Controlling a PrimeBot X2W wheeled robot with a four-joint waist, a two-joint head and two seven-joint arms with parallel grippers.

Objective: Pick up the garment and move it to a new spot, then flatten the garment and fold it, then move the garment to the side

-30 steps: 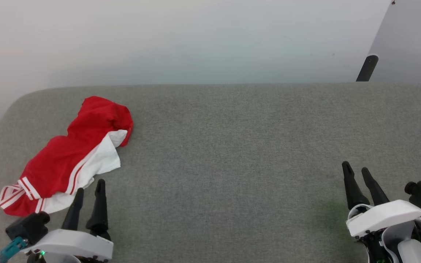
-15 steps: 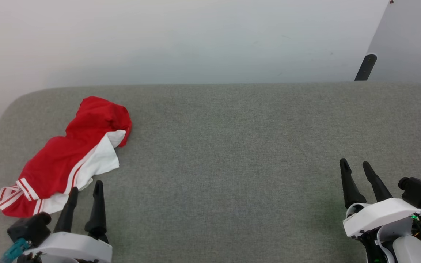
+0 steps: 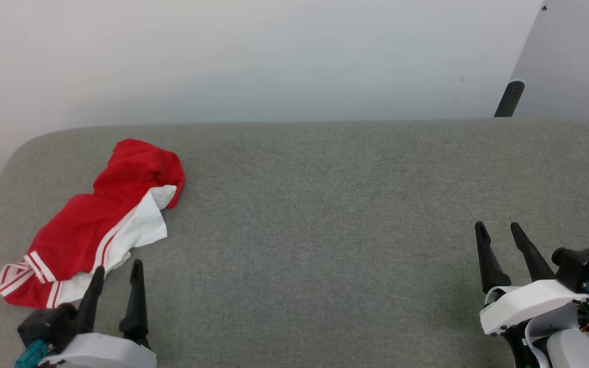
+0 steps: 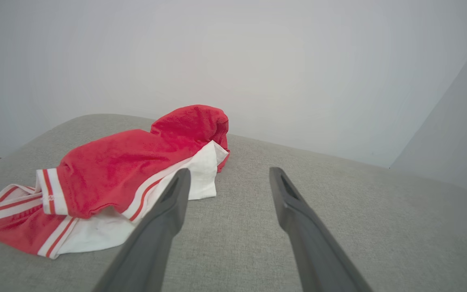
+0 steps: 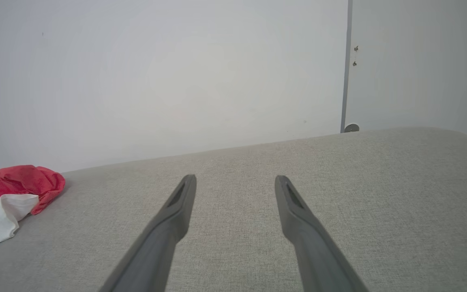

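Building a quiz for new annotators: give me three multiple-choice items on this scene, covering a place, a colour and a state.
1. Where on the grey surface does the garment lie? A) left end B) middle C) right end
2. The garment's colours? A) blue, yellow B) red, white C) all black
3. The left pincer is? A) shut on the garment B) open, empty C) shut, empty
Answers: 1A, it lies bunched beside the left pincer, far from the right pincer; 2B, red body, white panel, striped trim; 3B, its fingers stand apart with nothing between.
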